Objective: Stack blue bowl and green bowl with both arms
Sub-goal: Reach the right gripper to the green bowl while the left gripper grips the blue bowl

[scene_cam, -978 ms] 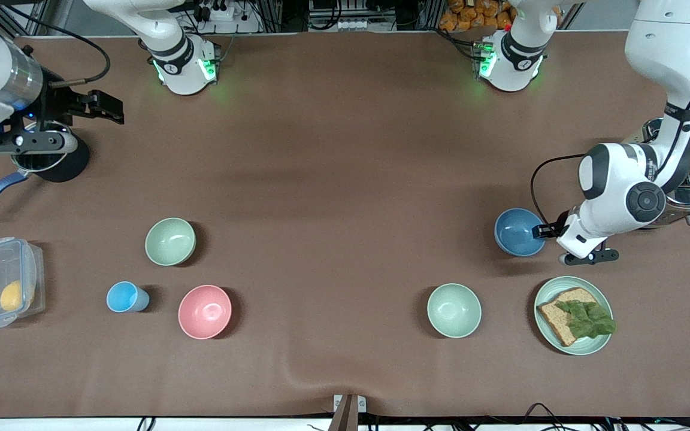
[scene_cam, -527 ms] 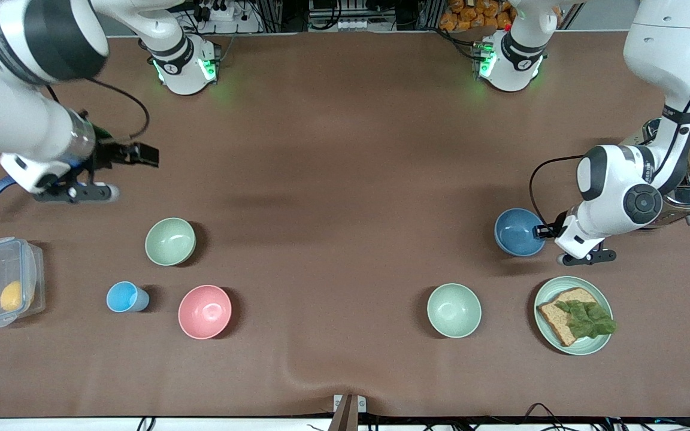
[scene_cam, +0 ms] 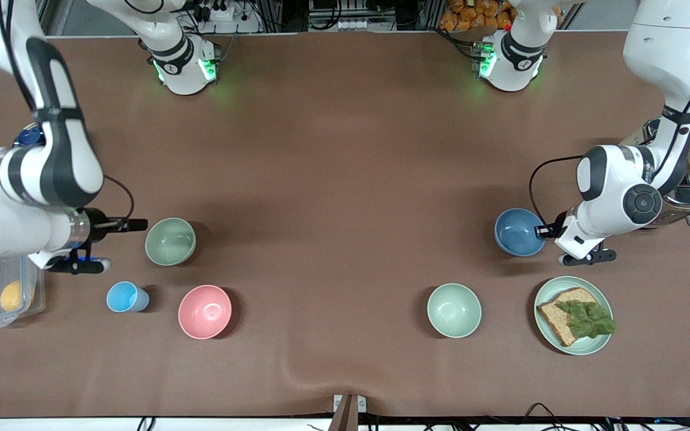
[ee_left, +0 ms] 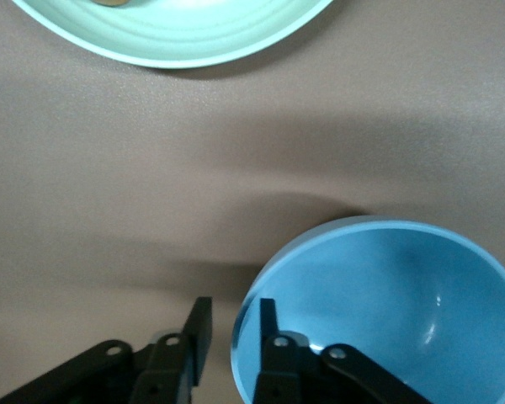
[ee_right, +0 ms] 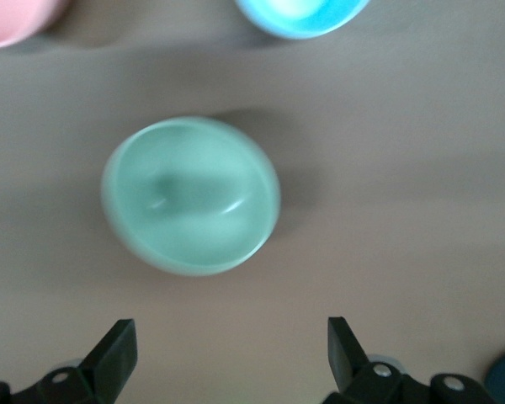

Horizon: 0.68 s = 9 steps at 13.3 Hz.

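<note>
Blue matte round bowl (scene_cam: 518, 231) near the table's left-arm edge: left gripper (ee_left: 233, 330) closing on its rim. Right gripper (ee_right: 227, 353), fingers spread, has swung down beside sage-green bowl (scene_cam: 169, 240); both grasps imminent.

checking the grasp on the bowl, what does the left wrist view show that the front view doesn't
Only the left wrist view shows how the left gripper straddles the round matte blue bowl's rim, one finger inside and one outside.

Only the front view shows the right gripper open beside the round sage green bowl, plus the pink bowl, paler mint bowl and small bright-blue cup.

Both show the blue bowl, the left gripper at its rim, the flat green plate's rim and the brown table.
</note>
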Each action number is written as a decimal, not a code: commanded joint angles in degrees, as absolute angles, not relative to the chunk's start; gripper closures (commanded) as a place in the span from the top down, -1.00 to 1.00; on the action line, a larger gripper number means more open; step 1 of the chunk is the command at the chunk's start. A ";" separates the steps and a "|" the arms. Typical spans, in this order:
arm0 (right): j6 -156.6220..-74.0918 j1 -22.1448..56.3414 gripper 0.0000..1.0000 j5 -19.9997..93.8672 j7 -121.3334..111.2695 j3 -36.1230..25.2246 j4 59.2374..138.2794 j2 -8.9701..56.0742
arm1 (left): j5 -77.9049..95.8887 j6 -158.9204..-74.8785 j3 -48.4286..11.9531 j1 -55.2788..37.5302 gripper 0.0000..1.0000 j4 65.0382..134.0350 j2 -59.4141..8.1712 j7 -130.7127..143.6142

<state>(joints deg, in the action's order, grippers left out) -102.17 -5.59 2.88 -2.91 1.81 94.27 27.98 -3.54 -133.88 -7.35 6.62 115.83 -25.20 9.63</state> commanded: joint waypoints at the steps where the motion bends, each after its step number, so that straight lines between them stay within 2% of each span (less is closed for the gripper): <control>1: -105.89 -8.26 1.00 3.60 -5.80 2.64 93.87 32.94 | -4.66 -133.86 -7.47 6.07 -1.00 116.02 -24.52 12.39; 3: -108.35 -7.56 1.00 3.78 -5.36 2.72 94.56 34.53 | -4.75 -133.77 -7.47 6.33 -1.00 115.93 -24.00 12.22; 5: -114.23 -7.73 1.00 6.39 -5.36 2.81 97.02 36.02 | -4.66 -133.51 -7.47 6.68 -1.00 115.49 -21.81 11.78; 9: -116.36 -8.08 1.00 7.91 -5.45 2.81 98.08 37.70 | -4.66 -121.41 -7.91 6.59 -1.00 110.15 -15.40 10.99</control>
<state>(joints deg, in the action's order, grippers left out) -115.15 -7.44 6.80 -5.47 2.54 97.18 37.21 -3.54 -127.73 -7.39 6.45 112.28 -19.94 10.50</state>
